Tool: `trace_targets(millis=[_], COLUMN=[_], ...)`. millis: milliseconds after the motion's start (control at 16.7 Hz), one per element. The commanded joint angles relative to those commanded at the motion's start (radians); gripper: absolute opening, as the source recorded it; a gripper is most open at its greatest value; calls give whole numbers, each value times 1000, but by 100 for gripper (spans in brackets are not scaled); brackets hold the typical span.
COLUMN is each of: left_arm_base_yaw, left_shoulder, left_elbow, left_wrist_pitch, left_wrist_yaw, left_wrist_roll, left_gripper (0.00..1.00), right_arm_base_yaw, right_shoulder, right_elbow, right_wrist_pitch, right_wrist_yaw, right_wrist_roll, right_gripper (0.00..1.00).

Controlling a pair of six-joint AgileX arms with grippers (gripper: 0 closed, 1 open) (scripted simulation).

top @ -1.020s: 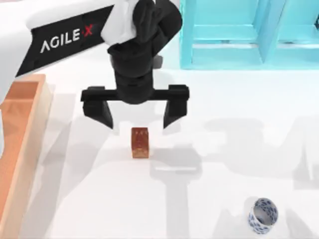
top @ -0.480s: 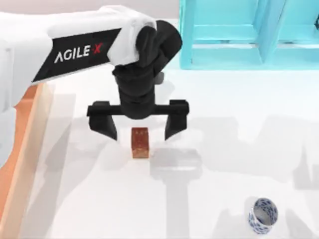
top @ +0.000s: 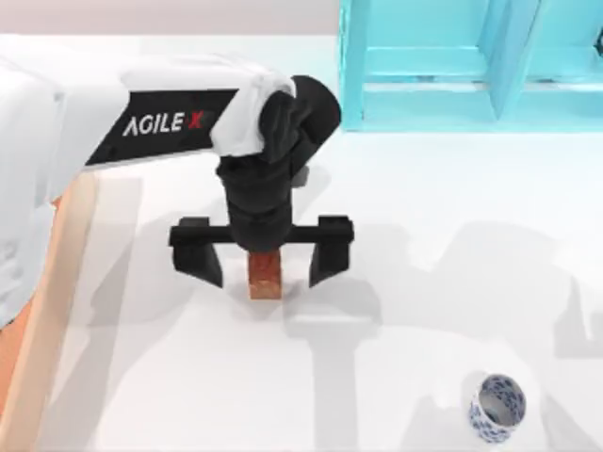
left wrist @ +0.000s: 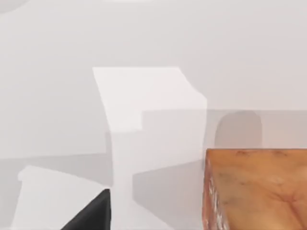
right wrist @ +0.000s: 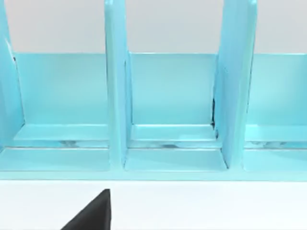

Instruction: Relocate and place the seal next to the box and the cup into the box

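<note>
The seal (top: 266, 276), a reddish-brown mottled block, stands on the white table left of centre. My left gripper (top: 265, 262) hangs open right over it, with one black finger (top: 200, 258) on its left and the other (top: 330, 252) on its right, both clear of it. The wrist body covers the seal's far end. The seal (left wrist: 256, 189) looms close in the left wrist view. Near the front right sits the cup (top: 497, 407), white with a blue pattern. The box (top: 64, 282) shows its tan rim along the left edge, partly under my left arm. My right arm is parked facing the shelf.
A turquoise shelf (top: 471, 66) with upright dividers stands at the back right, and the right wrist view looks into the shelf (right wrist: 168, 96). White table stretches between the seal and the cup.
My left gripper has come down and forward, from just behind the seal to straddling it. The seal and cup have not moved.
</note>
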Motion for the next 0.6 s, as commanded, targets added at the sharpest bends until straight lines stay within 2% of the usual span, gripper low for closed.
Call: trace_targets(millis=[600], left_arm_base_yaw=[0], left_shoulder=[0], left_elbow=[0], left_wrist_pitch=[0], left_wrist_yaw=[0], left_wrist_roll=[0], left_gripper=[25], right_arm_base_yaw=[0], right_shoulder=[0], right_elbow=[0], right_wrist_pitch=[0], right_wrist_yaw=[0], right_wrist_roll=[0], right_gripper=[100])
